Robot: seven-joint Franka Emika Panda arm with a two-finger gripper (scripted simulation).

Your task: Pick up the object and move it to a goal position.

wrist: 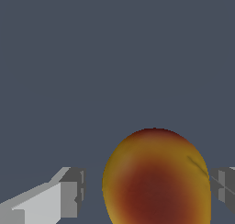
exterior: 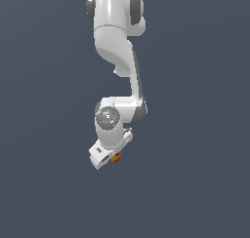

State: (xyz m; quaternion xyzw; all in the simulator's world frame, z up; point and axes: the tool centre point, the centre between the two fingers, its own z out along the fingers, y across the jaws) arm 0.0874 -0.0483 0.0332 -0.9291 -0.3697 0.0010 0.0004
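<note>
The object [wrist: 156, 182] is a rounded orange-yellow thing with a dark red patch, and it fills much of the wrist view. It lies between the two grey fingertips of my gripper [wrist: 147, 190]. One fingertip [wrist: 73, 193] stands a small gap away from it, while the other fingertip [wrist: 223, 186] is right at its side. The jaws are open around it. In the exterior view the white arm hangs down from above, and only a small orange part of the object [exterior: 116, 157] shows beside the white hand of the gripper [exterior: 110, 156].
A plain dark grey-blue surface [exterior: 195, 183] surrounds the arm in both views. Nothing else shows on it.
</note>
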